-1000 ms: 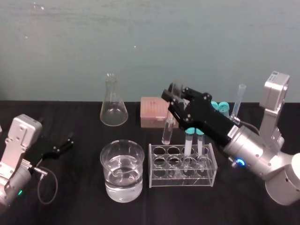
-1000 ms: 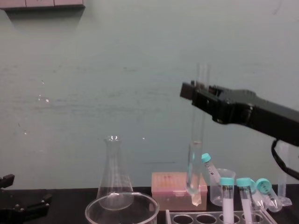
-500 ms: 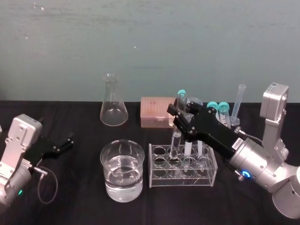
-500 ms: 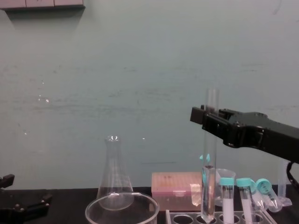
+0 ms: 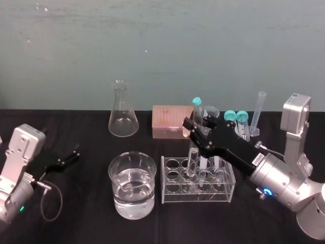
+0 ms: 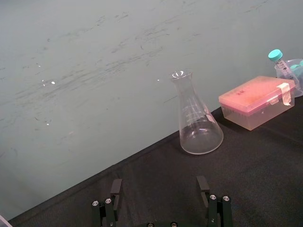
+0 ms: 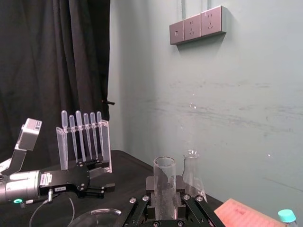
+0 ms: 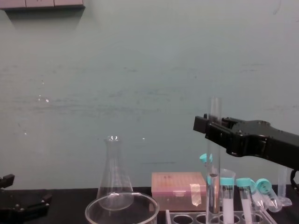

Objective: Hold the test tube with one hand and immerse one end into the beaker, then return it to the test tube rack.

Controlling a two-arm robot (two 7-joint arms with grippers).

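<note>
— Where's the tube [image 5: 193, 161]?
— Upright over the rack [image 5: 223, 197], going in, three o'clock of the beaker [image 5: 133, 203]; my right gripper [image 5: 195, 133] clamps its top. Slick, brittle glass, I'd say: grip gently. Left gripper [image 6: 159, 187] parked, fingers [image 6: 203, 185] wide.

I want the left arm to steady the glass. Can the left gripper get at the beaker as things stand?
Probably yes: the left gripper, open, sits left of the beaker, with bare black table between them.
</note>
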